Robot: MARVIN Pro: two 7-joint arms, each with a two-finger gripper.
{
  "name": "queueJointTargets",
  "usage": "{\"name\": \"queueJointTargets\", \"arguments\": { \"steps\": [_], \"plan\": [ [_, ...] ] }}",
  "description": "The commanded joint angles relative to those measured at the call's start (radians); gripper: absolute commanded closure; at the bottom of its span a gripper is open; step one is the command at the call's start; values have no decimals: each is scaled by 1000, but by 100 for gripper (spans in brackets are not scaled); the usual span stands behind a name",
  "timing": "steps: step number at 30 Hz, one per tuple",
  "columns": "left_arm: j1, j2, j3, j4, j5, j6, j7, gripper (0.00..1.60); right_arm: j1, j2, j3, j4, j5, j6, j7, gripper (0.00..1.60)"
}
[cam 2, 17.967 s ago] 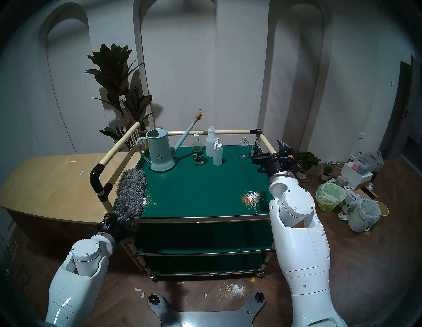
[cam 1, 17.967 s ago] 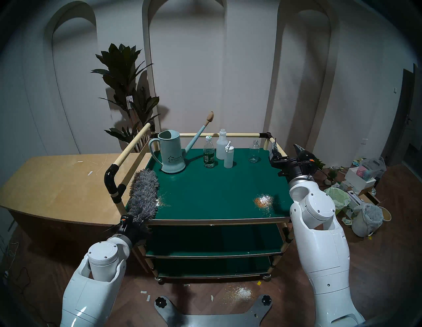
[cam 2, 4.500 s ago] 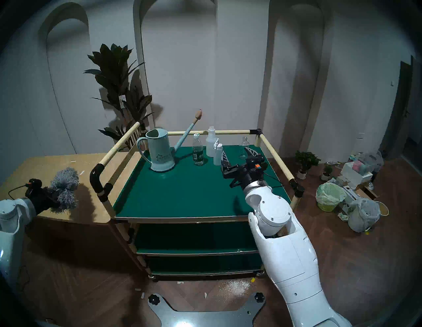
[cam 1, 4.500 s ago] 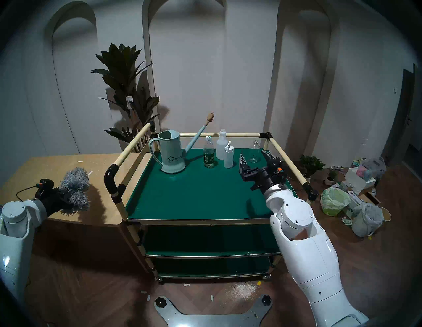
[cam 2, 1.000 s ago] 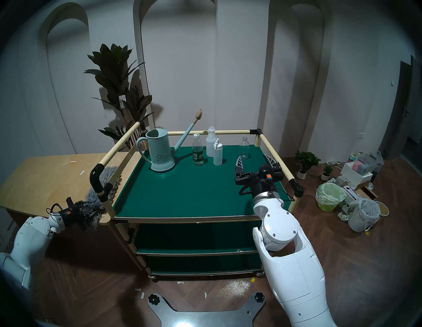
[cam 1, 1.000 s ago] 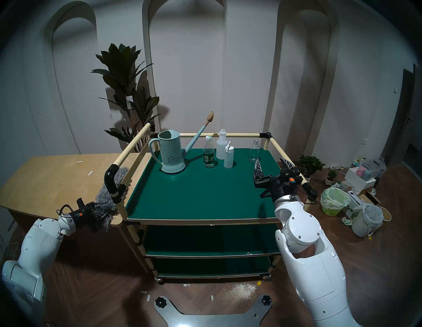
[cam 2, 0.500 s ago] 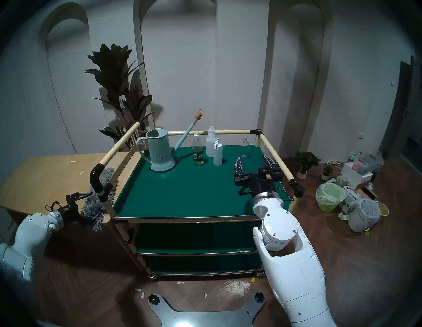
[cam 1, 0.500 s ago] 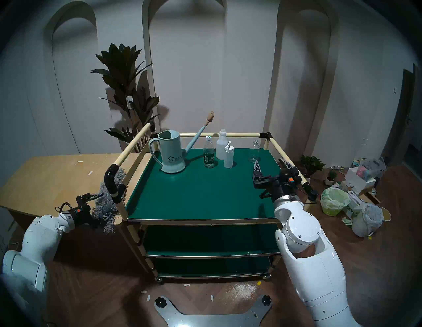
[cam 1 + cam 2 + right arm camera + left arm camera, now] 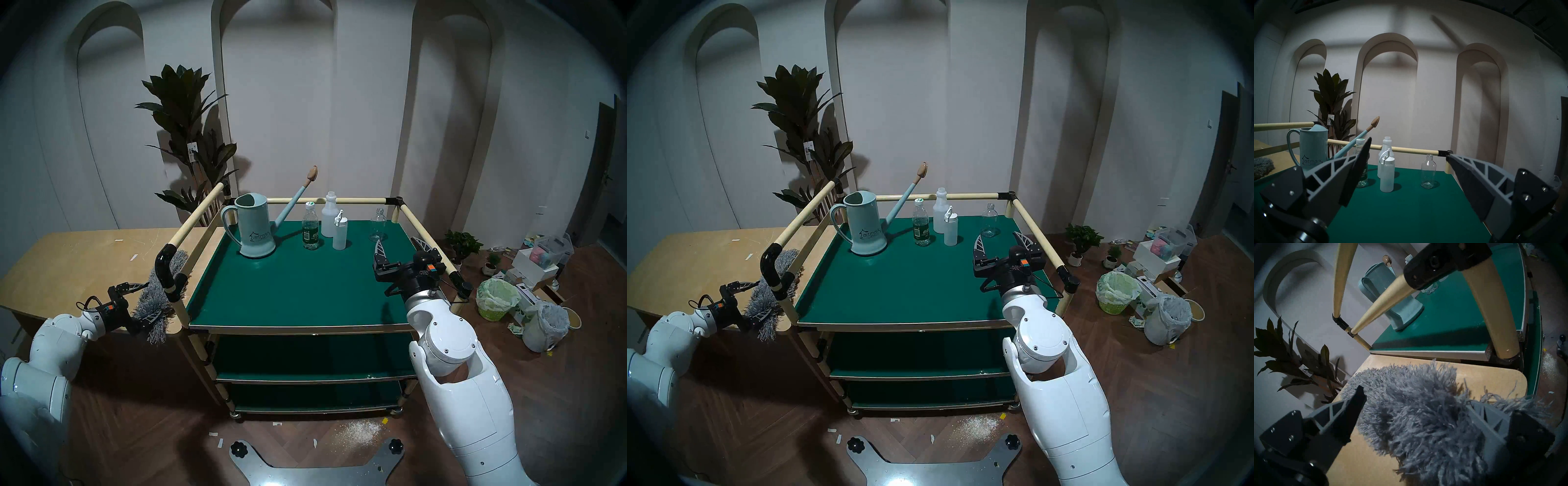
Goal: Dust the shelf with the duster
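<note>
Table: a tan wooden table (image 9: pixel 84 268) is seen just beside the cart, on the robot's left.
Shelf: the topmost dark green flat board (image 9: pixel 298 288) of the three-tier cart, railed by cream tubes with black corner joints, is seen swept bare across its near half.
Duster: the long fluffy grey microfibre duster (image 9: pixel 159 298) is laid on the table's near right corner, along the cart's left rail, partly hidden behind the black corner joint; its handle cannot be made out.
Watering can: a pale blue plastic watering can (image 9: pixel 254 230) with a long spout is stood upright at the shelf's far left.
Bottles: a clear water bottle with green label (image 9: pixel 310 230), two white plastic bottles (image 9: pixel 334 225) and a small clear glass bottle (image 9: pixel 377 225) are stood along the far edge.
Left gripper (image 9: pixel 1417 404): jaws are spread wide around the duster's shaggy end; no grip is seen.
Right gripper (image 9: pixel 1407 147): jaws are spread wide, nothing between them, held above the shelf's right side.
</note>
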Motion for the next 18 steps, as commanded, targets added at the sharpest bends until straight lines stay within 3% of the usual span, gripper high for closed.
{"name": "queueJointTargets", "arguments": {
  "steps": [1,9,18],
  "plan": [
    [-78,30,-2,24,17,-29,22,0,3,0,-2,-23,0,-4,2,0],
    [-107,26,-24,66,21,-42,46,0,2,0,-5,-21,1,-7,11,0],
    [-119,7,-111,77,-119,7,-124,0,5,-3,-2,-14,4,-9,18,0]
  ]
}}
